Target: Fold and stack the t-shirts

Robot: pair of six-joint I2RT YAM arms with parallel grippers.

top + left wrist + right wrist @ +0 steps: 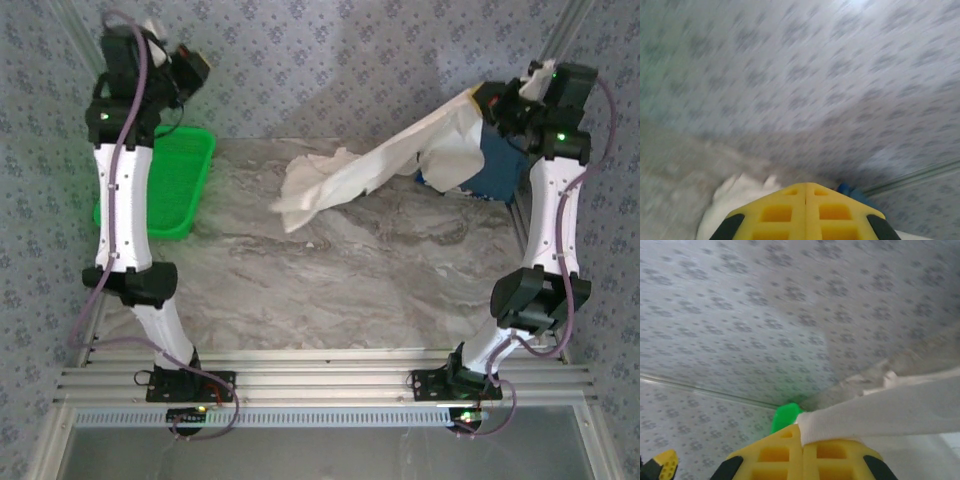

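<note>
The cream-white t-shirt [385,165] hangs stretched from my right gripper [490,105] high at the back right down to the marble table, its low end bunched near the middle. In the right wrist view the yellow jaws of the right gripper [804,432] are shut on a hem of the cream-white t-shirt [880,412]. The dark blue t-shirt [495,170] lies behind it at the table's right edge. My left gripper [195,65] is raised high at the back left, its yellow jaws pressed together on nothing in the left wrist view [806,187], where the cream-white t-shirt [740,192] and dark blue t-shirt [847,190] show blurred.
A green plastic basket [180,175] sits at the table's back left, beside the left arm. The marble table [330,290] has an aluminium rail along its right edge [520,215]. Patterned wallpaper backs the scene.
</note>
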